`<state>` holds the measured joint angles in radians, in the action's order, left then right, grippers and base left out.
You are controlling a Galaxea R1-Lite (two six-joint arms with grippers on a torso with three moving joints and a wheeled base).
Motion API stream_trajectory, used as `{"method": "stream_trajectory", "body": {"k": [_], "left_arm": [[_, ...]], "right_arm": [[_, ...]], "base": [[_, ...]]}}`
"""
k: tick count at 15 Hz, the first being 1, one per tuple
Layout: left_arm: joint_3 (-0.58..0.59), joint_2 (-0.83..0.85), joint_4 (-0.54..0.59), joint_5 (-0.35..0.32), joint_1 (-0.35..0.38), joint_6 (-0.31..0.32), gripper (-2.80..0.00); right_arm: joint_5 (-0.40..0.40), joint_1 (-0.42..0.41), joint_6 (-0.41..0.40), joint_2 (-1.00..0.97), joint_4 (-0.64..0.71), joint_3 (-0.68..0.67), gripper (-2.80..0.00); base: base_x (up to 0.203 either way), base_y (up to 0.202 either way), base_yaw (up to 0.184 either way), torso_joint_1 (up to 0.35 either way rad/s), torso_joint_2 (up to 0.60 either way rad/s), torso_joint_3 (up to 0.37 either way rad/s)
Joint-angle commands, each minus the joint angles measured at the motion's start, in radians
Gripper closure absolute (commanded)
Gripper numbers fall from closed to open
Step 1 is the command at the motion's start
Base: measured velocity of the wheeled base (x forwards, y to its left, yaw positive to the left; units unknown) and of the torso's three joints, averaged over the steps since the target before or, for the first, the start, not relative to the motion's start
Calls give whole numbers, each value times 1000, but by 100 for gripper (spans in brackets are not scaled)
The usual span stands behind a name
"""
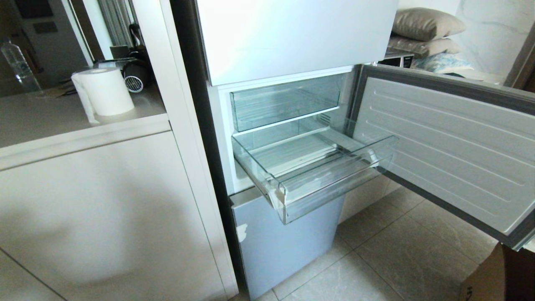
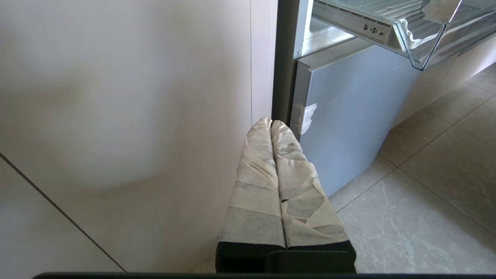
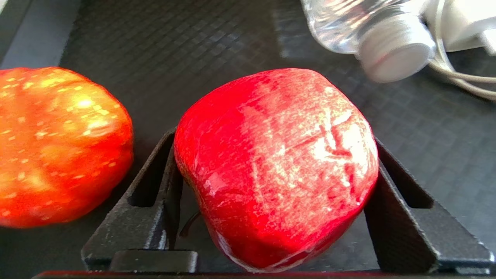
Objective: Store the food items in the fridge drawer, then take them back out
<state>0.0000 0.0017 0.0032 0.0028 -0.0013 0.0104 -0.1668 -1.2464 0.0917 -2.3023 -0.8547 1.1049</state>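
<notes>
The fridge drawer [image 1: 311,167], seen in the head view at the centre of the frame, stands pulled out below a second clear bin [image 1: 286,102], with nothing lying on its ribbed floor; the fridge door [image 1: 451,146] hangs open across the right of the frame, and neither arm shows here. In the left wrist view the left gripper [image 2: 271,124] sits at lower centre with its taped fingers pressed together on nothing, pointing at the cabinet side beside the fridge, and a corner of the drawer shows at the upper right. In the right wrist view the red apple [image 3: 277,166] fills the centre, resting on a dark woven mat [image 3: 174,50] between the black fingers of the right gripper [image 3: 277,186], which stand on either flank of it; whether they already press on the skin I cannot tell. An orange-red fruit [image 3: 58,147] lies at the left edge and a clear bottle [image 3: 372,35] at the upper right. The apple looks glossy and firm, so probably slippery and moderately light; a hold across its widest girth, as the fingers are now placed, seems safest against it squirting out.
</notes>
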Motion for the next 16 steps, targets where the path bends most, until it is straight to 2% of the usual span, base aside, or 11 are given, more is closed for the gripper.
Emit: {"method": "stream_trajectory", "body": {"k": [1, 4, 6, 11, 16], "left_arm": [[0, 1, 0, 0, 0, 0, 0], [0, 1, 0, 0, 0, -1, 0], [0, 1, 0, 0, 0, 0, 0], [0, 1, 0, 0, 0, -1, 0], [0, 1, 0, 0, 0, 0, 0]], "right_arm": [[-3, 0, 0, 8, -4, -3, 0], [-6, -3, 2, 61, 5, -33, 0], [-19, -10, 3, 179, 26, -103, 0], [-70, 0, -4, 627, 113, -375, 0], [-135, 89, -24, 1031, 156, -672, 0]], "base": [[0, 0, 0, 0, 0, 0], [0, 0, 0, 0, 0, 0], [0, 0, 0, 0, 0, 0], [0, 0, 0, 0, 0, 0], [0, 0, 0, 0, 0, 0]]}}
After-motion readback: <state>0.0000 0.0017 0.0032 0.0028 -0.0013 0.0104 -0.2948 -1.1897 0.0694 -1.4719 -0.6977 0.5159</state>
